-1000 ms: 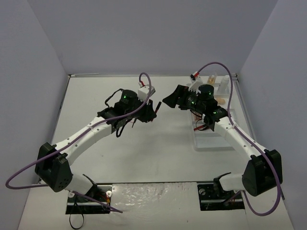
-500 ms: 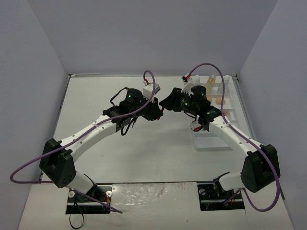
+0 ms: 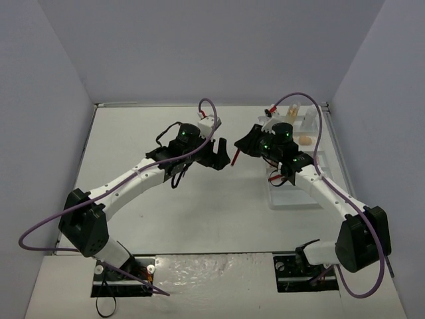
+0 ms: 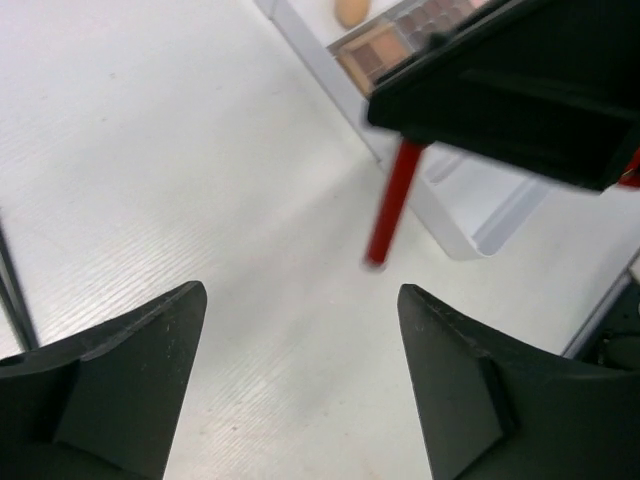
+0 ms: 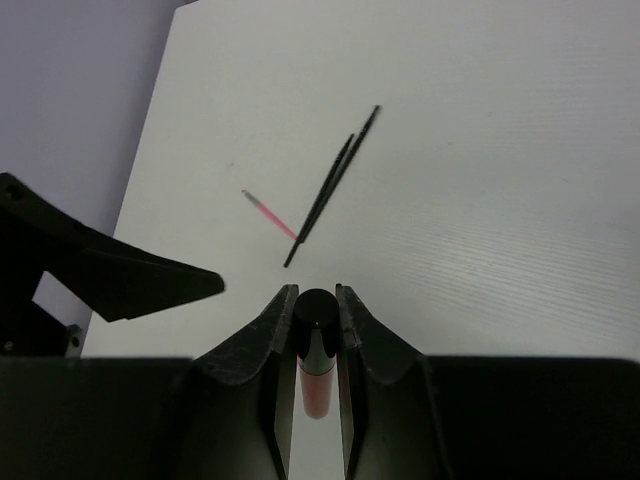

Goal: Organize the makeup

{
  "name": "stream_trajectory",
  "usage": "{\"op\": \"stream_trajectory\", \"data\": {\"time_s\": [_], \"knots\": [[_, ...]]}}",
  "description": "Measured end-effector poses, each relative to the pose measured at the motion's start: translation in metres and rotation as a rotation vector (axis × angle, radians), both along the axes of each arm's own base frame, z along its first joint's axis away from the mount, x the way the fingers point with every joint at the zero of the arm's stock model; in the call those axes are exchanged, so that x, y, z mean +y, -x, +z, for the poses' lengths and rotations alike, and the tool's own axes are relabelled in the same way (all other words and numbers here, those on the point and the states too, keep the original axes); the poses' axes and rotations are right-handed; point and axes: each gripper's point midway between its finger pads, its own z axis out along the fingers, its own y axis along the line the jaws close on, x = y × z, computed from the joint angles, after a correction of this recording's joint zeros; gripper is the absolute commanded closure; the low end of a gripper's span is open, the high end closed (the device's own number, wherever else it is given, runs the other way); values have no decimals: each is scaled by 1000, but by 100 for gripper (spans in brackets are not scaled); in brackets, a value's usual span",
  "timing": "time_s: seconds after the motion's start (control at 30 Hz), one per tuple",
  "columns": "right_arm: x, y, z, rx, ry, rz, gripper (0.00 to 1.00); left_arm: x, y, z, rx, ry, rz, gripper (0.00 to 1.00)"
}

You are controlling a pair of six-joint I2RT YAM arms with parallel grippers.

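A red lip tube [image 5: 317, 385] with a black cap stands between the fingers of my right gripper [image 5: 316, 300], which is shut on it. From above, the tube [image 3: 236, 157] hangs over the table's middle, sticking out of the right gripper [image 3: 247, 147]. My left gripper [image 3: 221, 153] is just left of it, open, with nothing between its fingers. In the left wrist view the tube [image 4: 392, 205] hangs ahead of the open left gripper [image 4: 300, 385]. Two thin black brushes [image 5: 332, 183] and a pink stick [image 5: 268, 211] lie on the table.
The white compartmented tray [image 3: 292, 198] sits at the right under my right arm. It holds an eyeshadow palette [image 4: 383, 47] and a beige sponge [image 3: 305, 140]. Grey walls close in the table on three sides.
The two grippers met over the table's middle. The right one shut on the lip tube, then the left one opened and let it go.
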Motion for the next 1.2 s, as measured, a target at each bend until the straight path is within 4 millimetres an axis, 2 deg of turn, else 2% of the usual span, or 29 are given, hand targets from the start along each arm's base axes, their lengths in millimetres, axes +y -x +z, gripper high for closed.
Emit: {"op": "stream_trajectory", "data": {"time_s": [0.1, 0.23, 0.3, 0.4, 0.63, 0.7, 0.8, 0.93, 1.03, 1.2], "knots": [[-42, -6, -13, 27, 13, -125, 100, 12, -7, -7, 2, -46, 67, 8], [-123, -12, -37, 95, 39, -369, 100, 40, -18, -17, 2, -125, 202, 3], [-157, -11, -48, 129, 44, -480, 100, 58, -22, -21, 5, -157, 273, 3], [-182, -2, -68, 189, 40, -576, 100, 85, -25, -29, 27, -190, 382, 3], [-214, 14, -118, 338, 15, -741, 98, 154, -30, -55, 124, -258, 633, 3], [-221, 17, -131, 380, 7, -780, 91, 168, -29, -62, 150, -270, 688, 3], [-228, 17, -144, 419, -2, -822, 79, 178, -25, -70, 179, -274, 728, 3], [-232, 15, -146, 425, -13, -852, 56, 183, -20, -78, 210, -279, 750, 3], [-233, 15, -146, 426, -15, -860, 49, 185, -19, -80, 220, -276, 760, 3], [-232, 18, -145, 423, 12, -844, 45, 187, -20, -81, 224, -276, 767, 4]]}}
